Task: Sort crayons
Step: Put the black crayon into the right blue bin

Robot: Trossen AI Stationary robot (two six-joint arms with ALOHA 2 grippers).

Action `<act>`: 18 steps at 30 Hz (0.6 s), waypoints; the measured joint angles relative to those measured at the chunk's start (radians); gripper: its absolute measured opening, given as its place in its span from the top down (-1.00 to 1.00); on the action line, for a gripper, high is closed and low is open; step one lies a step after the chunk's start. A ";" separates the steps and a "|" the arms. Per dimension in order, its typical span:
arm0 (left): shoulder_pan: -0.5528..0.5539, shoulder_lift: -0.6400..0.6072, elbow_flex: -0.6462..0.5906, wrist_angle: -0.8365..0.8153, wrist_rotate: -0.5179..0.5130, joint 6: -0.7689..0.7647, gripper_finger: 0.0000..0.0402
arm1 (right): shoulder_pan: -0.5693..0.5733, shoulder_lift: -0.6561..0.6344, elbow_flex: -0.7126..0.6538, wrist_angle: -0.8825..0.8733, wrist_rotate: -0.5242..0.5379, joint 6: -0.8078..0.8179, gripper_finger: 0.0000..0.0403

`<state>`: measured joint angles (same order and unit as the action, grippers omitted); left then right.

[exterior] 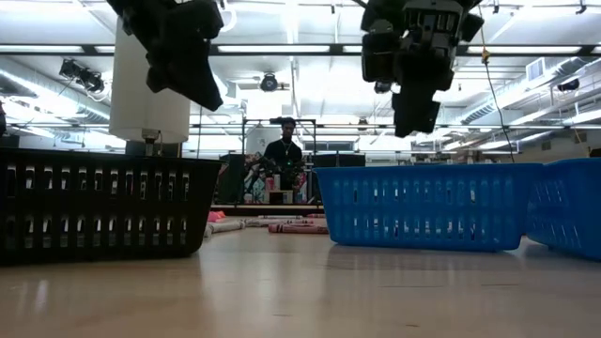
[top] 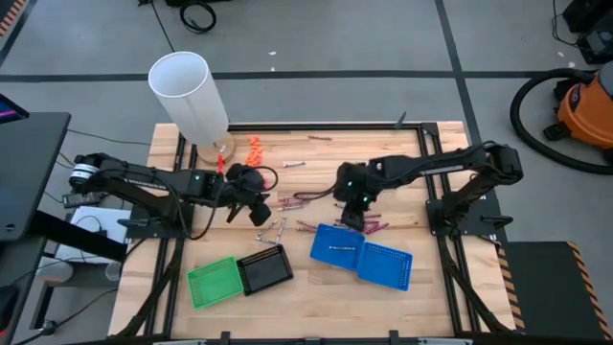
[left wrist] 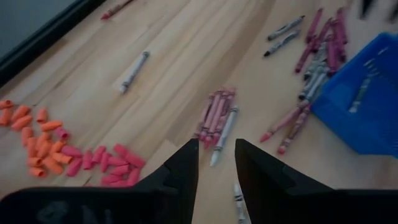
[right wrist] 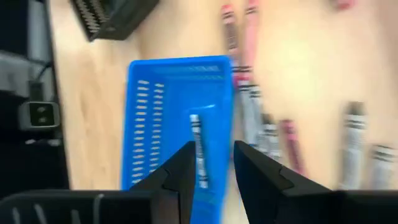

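Observation:
Grey and magenta crayons lie loose on the wooden table: a bunch (left wrist: 214,115) below my left gripper, more (left wrist: 317,43) beside the blue basket (left wrist: 364,99). My left gripper (left wrist: 216,165) hangs open above the table (top: 254,206), touching nothing. My right gripper (right wrist: 213,165) is open above the nearer blue basket (right wrist: 168,118), also in the high view (top: 354,218). One grey crayon (right wrist: 198,149) lies flat on that basket's floor (top: 342,248). Further crayons (right wrist: 273,137) lie on the wood next to the basket.
A second blue basket (top: 388,264) adjoins the first. A green basket (top: 213,282) and a black basket (top: 263,268) stand near the front edge. A white cylinder (top: 192,96) and a heap of orange-pink stubs (top: 254,147) are at the back. A person (exterior: 285,155) stands beyond the table.

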<state>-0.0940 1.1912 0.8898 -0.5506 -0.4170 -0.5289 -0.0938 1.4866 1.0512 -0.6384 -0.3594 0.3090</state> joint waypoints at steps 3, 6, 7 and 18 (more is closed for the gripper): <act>0.000 0.000 0.000 0.025 0.012 -0.002 0.43 | -0.041 -0.037 0.000 -0.025 0.056 -0.045 0.42; 0.000 0.000 0.000 0.064 0.013 -0.007 0.43 | -0.082 -0.062 0.000 -0.028 0.078 -0.085 0.42; 0.000 0.000 0.000 0.076 0.013 -0.007 0.43 | -0.099 -0.065 0.000 -0.037 0.078 -0.102 0.42; 0.008 0.000 0.000 0.090 0.011 -0.046 0.43 | -0.349 -0.067 -0.095 -0.207 0.196 -0.199 0.42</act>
<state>-0.0860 1.1912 0.8898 -0.4605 -0.4055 -0.5747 -0.4426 1.4197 0.9565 -0.8457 -0.1635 0.1097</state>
